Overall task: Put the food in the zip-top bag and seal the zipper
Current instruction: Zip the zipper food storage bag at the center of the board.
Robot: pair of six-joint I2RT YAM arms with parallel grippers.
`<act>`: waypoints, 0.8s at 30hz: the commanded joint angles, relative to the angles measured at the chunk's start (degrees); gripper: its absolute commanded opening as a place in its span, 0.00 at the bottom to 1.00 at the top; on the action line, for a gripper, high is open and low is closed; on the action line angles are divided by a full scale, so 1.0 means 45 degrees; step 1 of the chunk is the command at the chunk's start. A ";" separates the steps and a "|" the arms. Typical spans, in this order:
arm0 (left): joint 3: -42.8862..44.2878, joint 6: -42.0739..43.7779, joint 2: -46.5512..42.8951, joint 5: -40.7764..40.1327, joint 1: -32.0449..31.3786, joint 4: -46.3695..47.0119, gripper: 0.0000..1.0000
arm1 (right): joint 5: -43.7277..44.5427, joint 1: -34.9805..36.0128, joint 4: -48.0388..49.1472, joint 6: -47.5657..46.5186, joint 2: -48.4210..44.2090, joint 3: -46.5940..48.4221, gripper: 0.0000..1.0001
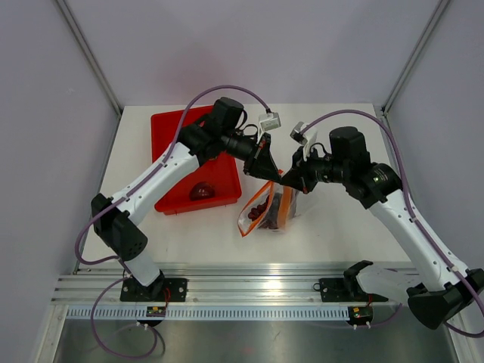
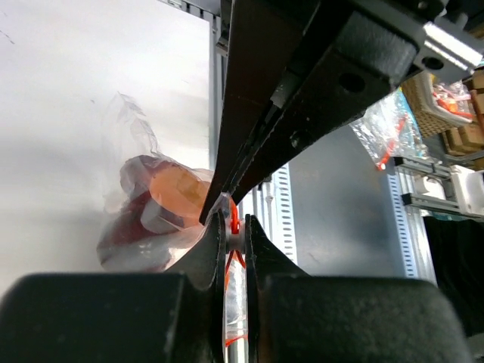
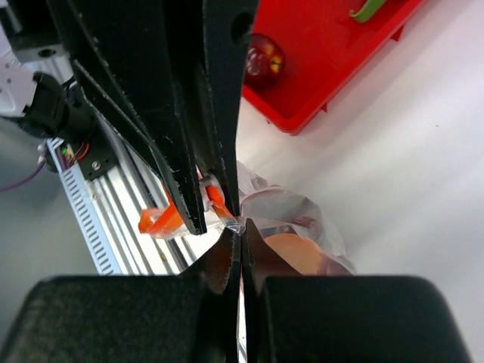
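Observation:
The clear zip-top bag (image 1: 270, 200) hangs between my two grippers over the table, with several dark red-brown pieces of food (image 1: 264, 212) inside. My left gripper (image 1: 268, 175) is shut on the orange zipper (image 2: 235, 221) at its white slider. My right gripper (image 1: 290, 182) is shut on the bag's clear top corner (image 3: 240, 226), fingertip to fingertip with the left one. In the left wrist view the bagged food (image 2: 140, 227) lies to the left. One red-brown piece (image 1: 202, 190) lies in the red bin (image 1: 175, 132).
The red bin stands at the back left, its near corner beside the bag; the right wrist view shows a round red piece (image 3: 265, 57) and a green bit (image 3: 367, 9) in it. The aluminium rail (image 1: 249, 290) runs along the near edge.

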 commanded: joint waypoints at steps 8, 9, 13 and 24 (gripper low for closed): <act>-0.0676 0.0798 -0.0564 -0.0015 -0.0093 -0.0942 0.00 | 0.4145 -0.0291 0.2291 0.1503 -0.1113 0.0898 0.00; -0.0716 0.0779 -0.0564 -0.0034 -0.0093 -0.0903 0.00 | 0.4224 -0.0330 0.2270 0.1503 -0.1132 0.0957 0.00; -0.0853 0.0798 -0.0622 -0.0112 -0.0074 -0.0903 0.00 | 0.4693 -0.0506 0.2036 0.1503 -0.1074 0.0996 0.00; -0.1400 0.1150 -0.0778 -0.0659 -0.0035 -0.1333 0.00 | 0.7212 -0.1365 0.1313 0.2205 -0.0586 0.1562 0.00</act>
